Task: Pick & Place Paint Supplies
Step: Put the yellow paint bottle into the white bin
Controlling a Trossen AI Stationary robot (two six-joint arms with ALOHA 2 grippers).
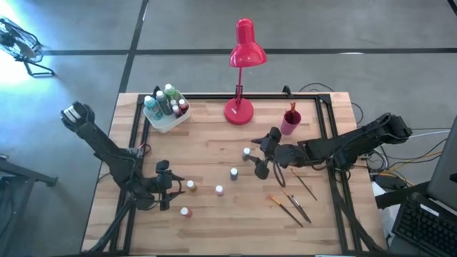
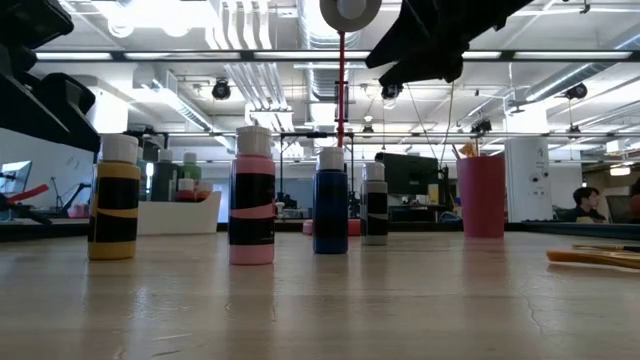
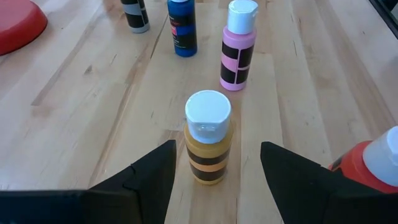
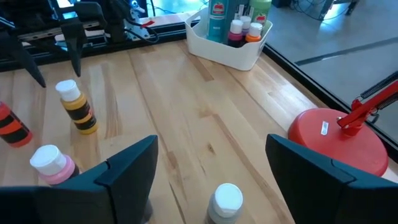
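While the left gripper [image 1: 173, 191] hangs above the bench [image 1: 214, 221] with its fingers partly open on either side of the yellow paint bottle [image 3: 208, 140], nothing is clamped. A red bottle [image 3: 373, 165] stands just beside one finger, and the pink bottle [image 3: 238, 45], blue bottle [image 3: 182, 26] and grey bottle [image 3: 135, 14] stand farther on. The right gripper [image 1: 258, 158] hangs above the bench near the grey bottle, jaws partly open and empty. The red lamp [image 1: 243, 68], a pink cup [image 1: 290, 121] and a white bin [image 1: 166, 114] of bottles stand at the far edge; three paintbrushes [image 1: 293, 203] lie near the right arm.
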